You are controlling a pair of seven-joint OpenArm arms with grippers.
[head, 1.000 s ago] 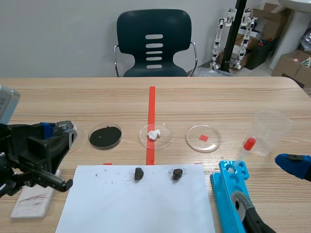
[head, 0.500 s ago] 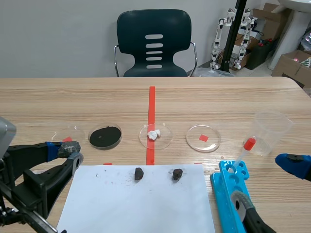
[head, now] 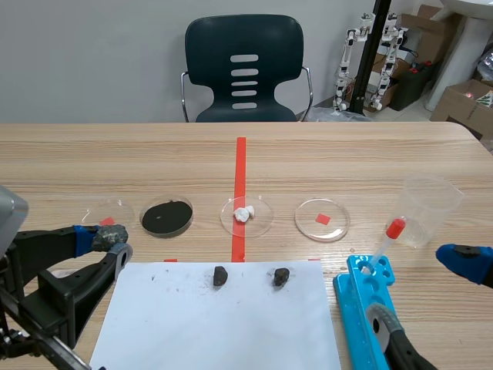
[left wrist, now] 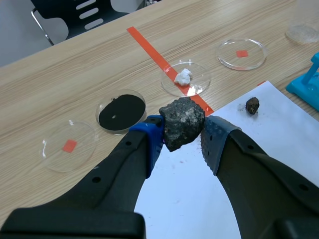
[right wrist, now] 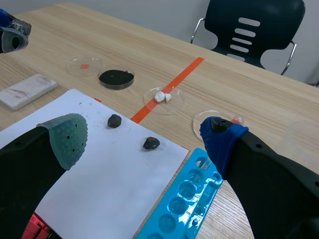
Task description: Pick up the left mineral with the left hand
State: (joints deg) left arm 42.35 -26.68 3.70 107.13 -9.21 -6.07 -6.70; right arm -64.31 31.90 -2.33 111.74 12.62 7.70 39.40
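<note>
A dark grey mineral [left wrist: 182, 122] sits pinched between the blue pads of my left gripper [left wrist: 182, 135], raised above the table. In the scene view that gripper [head: 104, 240] hangs at the left, just off the white paper's [head: 216, 324] corner, with the mineral [head: 105, 235] in it. Two small dark minerals lie on the paper: the left one [head: 220, 275] and the right one [head: 282, 276]. The right wrist view shows both, left one [right wrist: 114, 120] and right one [right wrist: 151, 143]. My right gripper [right wrist: 143, 130] stands open above the table's right side, holding nothing.
Beyond the paper stand petri dishes: one with a red square [head: 108, 212], one with black powder [head: 166, 216], one with white pieces [head: 246, 215], another with a red square [head: 322, 220]. A blue rack [head: 366, 297], a dropper [head: 385, 239] and a plastic cup [head: 427, 208] are at the right. A white block [right wrist: 27, 91] lies left of the paper.
My left arm has moved level, nearer the paper's left corner with the mineral still held. The far-left petri dish is now uncovered. The right arm has not moved.
</note>
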